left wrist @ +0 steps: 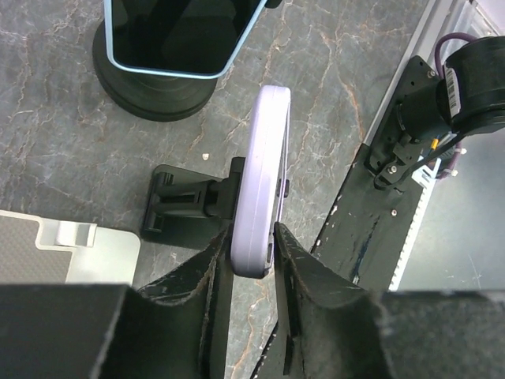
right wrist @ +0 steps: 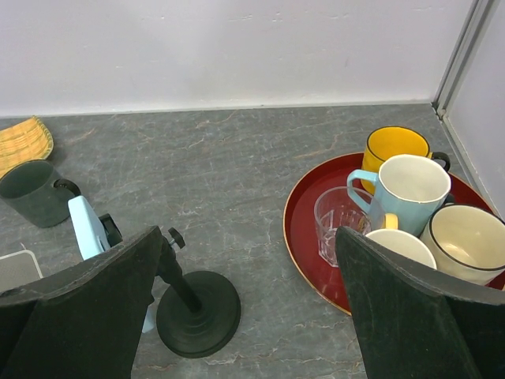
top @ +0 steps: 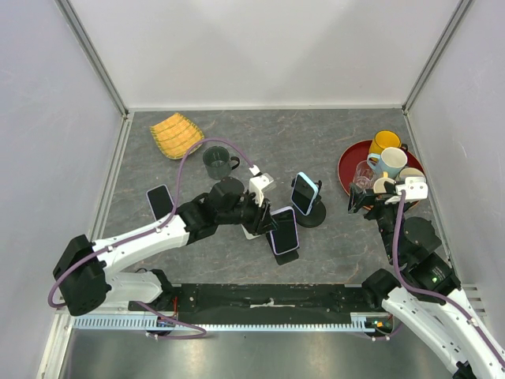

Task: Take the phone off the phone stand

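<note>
The left wrist view's top edge cuts off the light-blue-cased phone [left wrist: 177, 35] on the round black pedestal stand [left wrist: 154, 91]. The upper edge of the lavender-cased phone [left wrist: 264, 174] is between the black fingers [left wrist: 316, 288] of the left gripper [left wrist: 251, 243].

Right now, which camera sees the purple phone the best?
The left wrist view: the purple phone is big and central, edge-on against its black stand, pinched by the left gripper. The top external view shows its screen, but small. The right wrist view misses it.
</note>
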Robot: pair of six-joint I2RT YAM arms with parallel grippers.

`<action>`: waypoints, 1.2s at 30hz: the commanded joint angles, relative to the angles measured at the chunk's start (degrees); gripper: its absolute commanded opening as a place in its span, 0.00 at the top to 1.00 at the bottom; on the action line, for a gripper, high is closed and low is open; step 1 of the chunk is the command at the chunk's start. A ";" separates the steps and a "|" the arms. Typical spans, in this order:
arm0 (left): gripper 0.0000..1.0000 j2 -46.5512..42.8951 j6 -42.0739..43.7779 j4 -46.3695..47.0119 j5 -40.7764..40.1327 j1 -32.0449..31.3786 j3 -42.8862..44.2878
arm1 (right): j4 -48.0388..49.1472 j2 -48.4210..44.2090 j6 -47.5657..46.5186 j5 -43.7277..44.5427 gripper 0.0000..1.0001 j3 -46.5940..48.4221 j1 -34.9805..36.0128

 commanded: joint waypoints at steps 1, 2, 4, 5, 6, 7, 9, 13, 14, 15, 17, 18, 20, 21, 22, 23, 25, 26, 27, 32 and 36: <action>0.69 -0.01 -2.36 4.15 2.76 -0.37 0.48 | 1.44 0.64 0.33 -0.64 0.02 0.25 0.30; 0.72 -0.19 -2.53 4.33 3.20 -0.29 0.56 | 1.44 0.64 0.33 -0.64 0.02 0.25 0.30; 0.79 -0.54 -3.15 4.86 3.38 -0.37 0.92 | 1.44 0.64 0.33 -0.64 0.02 0.25 0.30; 0.82 -0.71 -3.32 4.95 3.55 -0.37 1.00 | 1.44 0.64 0.33 -0.64 0.02 0.25 0.30; 0.87 -0.98 -3.85 5.03 3.73 -0.37 1.27 | 1.44 0.55 0.33 -0.64 0.02 0.25 0.30; 0.90 -1.41 -4.20 5.21 3.64 -0.46 1.36 | 1.44 0.64 0.33 -0.64 0.02 0.25 0.30; 0.98 -2.03 -4.90 5.21 3.47 -0.29 1.79 | 1.35 0.64 0.33 -0.64 0.02 0.34 0.30; 0.98 -4.05 -6.14 5.21 1.80 -0.29 2.23 | 1.35 0.73 0.33 -0.82 0.02 0.34 0.30; 0.98 -5.01 -6.40 5.21 1.19 -0.29 2.32 | 1.26 0.73 0.33 -0.82 0.02 0.34 0.30; 0.98 -5.46 -6.75 5.21 1.18 -0.29 2.76 | 1.26 0.55 0.33 -0.91 0.02 0.34 0.30; 0.98 -6.60 -7.01 4.78 0.40 -0.29 3.55 | 1.26 0.64 0.33 -0.91 0.02 0.34 0.30; 0.98 -6.78 -7.02 2.86 -0.13 -0.20 5.21 | 1.26 0.55 0.33 -0.91 0.02 0.34 0.30; 0.98 -7.30 -6.32 0.74 -0.92 -0.20 7.06 | 1.26 0.64 0.33 -0.99 0.02 0.34 0.31; 0.98 -7.48 -6.14 -0.84 -1.45 -0.20 8.64 | 1.26 0.64 0.33 -1.08 0.02 0.34 0.39; 0.98 -7.92 -6.05 -1.64 -2.06 -0.11 9.43 | 1.26 0.64 0.33 -1.00 0.02 0.34 0.31; 0.98 -8.10 -6.05 -2.60 -3.72 0.06 10.23 | 1.26 0.64 0.33 -0.99 0.02 0.34 0.30; 0.98 -8.89 -5.70 -6.89 -7.06 0.68 12.95 | 1.17 0.55 0.24 -0.99 0.02 0.34 0.30; 0.98 -9.15 -5.61 -8.57 -8.04 2.07 13.74 | 1.17 0.46 0.33 -0.91 0.02 0.34 0.30; 0.98 -9.85 -5.44 -10.07 -8.48 3.13 15.23 | 1.17 0.46 0.33 -0.82 0.02 0.34 0.30; 0.98 -12.05 -6.05 -20.25 -4.12 17.59 18.23 | 1.17 0.55 0.33 -0.99 0.02 0.34 0.30; 0.98 -12.32 -5.44 -27.21 2.31 30.63 20.95 | 1.17 0.64 0.33 -1.26 0.02 0.34 0.30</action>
